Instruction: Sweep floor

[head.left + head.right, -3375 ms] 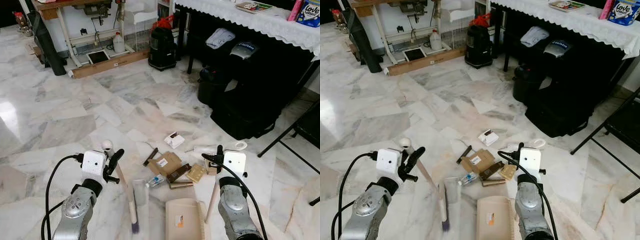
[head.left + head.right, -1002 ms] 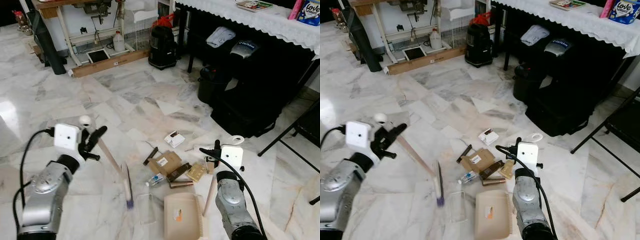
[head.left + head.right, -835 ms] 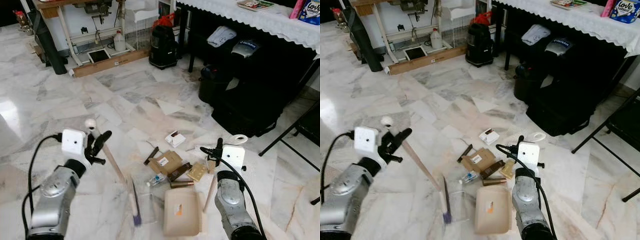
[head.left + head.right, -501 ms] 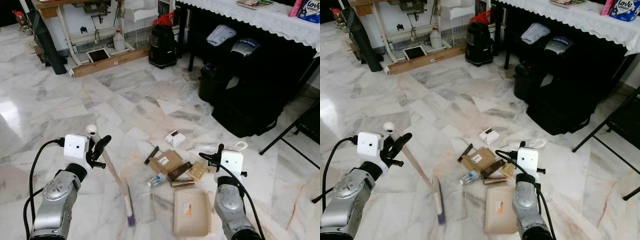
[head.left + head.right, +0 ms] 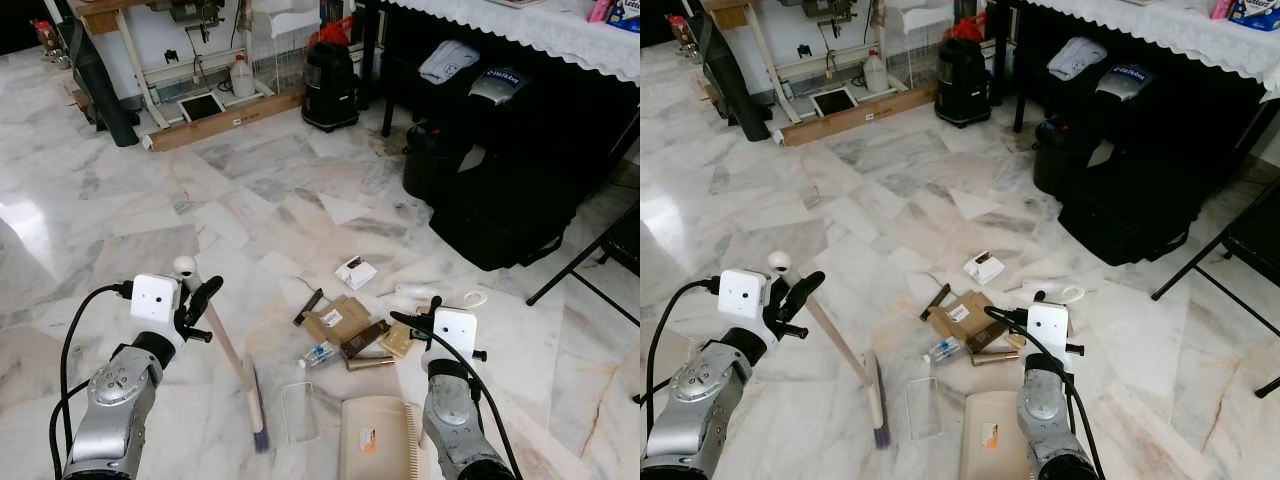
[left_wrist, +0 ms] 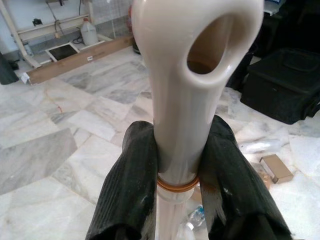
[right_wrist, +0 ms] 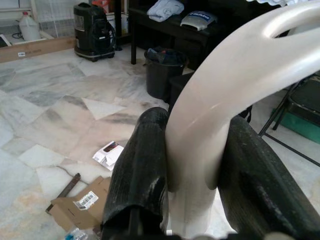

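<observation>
Both silver arms reach forward and low, the left gripper (image 5: 200,303) with its black fingers (image 6: 131,190) clamped around a handle, the right gripper (image 7: 192,175) likewise closed on one.

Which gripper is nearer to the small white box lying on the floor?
The right gripper. It grips the dustpan handle just this side of the white box. The left gripper, shut on the broom handle, is farther off, at the robot's left.
</observation>
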Tool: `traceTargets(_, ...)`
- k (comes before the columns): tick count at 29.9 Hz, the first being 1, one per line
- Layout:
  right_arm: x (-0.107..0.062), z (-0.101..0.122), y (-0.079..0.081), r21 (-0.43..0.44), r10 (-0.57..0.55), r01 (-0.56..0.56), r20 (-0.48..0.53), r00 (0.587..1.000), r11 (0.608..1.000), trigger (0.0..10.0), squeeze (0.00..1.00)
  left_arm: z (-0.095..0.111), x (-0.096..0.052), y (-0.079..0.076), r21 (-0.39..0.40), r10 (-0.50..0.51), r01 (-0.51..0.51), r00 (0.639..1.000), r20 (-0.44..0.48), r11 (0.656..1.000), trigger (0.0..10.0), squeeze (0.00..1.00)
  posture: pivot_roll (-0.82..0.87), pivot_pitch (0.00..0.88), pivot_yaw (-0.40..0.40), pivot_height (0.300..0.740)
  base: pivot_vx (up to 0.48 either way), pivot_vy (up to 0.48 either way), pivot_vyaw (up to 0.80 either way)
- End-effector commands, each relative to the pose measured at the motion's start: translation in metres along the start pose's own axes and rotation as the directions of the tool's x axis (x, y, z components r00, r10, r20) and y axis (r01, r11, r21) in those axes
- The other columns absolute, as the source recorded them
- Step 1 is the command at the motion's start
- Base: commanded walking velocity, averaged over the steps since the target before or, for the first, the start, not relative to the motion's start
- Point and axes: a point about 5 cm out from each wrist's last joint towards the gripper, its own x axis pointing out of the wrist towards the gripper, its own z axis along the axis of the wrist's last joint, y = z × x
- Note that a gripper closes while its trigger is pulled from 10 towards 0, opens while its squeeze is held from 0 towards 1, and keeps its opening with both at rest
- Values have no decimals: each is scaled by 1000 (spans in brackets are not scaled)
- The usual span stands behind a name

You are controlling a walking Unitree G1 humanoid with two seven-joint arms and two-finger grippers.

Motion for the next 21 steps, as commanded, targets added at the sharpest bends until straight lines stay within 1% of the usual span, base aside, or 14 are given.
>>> traceTargets(1,4,5,-1,-11,-5,5,36,999,1000,10000,0,7,0,0,28,-10,8,999,52,1000,10000,0,176,75,49,740,0,0,0)
traceTargets(6,8,12,0,-22,1,1,70,998,1000,10000,0,7,0,0,37,-17,15,999,49,999,10000,0,179,72,54,740,0,0,0)
traceTargets(9,13,20,-1,-6,-8,9,98,995,1000,10000,0,8,1,0,40,-22,19,998,53,999,10000,0,175,67,56,740,0,0,0)
traceTargets(11,15,24,0,-21,1,1,124,992,1000,10000,0,8,2,0,42,-25,22,998,57,999,10000,0,175,65,56,740,0,0,0)
traceTargets(13,15,24,0,-26,5,-2,129,992,1000,10000,0,9,3,0,43,-25,23,998,59,999,10000,0,175,65,56,740,0,0,0)
traceTargets(18,14,18,4,-14,19,-18,90,996,1000,10000,0,9,4,-2,51,-38,35,997,63,998,10000,0,180,59,56,740,0,0,0)
traceTargets(21,8,7,3,-6,12,-12,28,1000,1000,10000,0,10,4,-2,51,-40,37,997,67,998,10000,0,190,58,60,740,0,0,0)
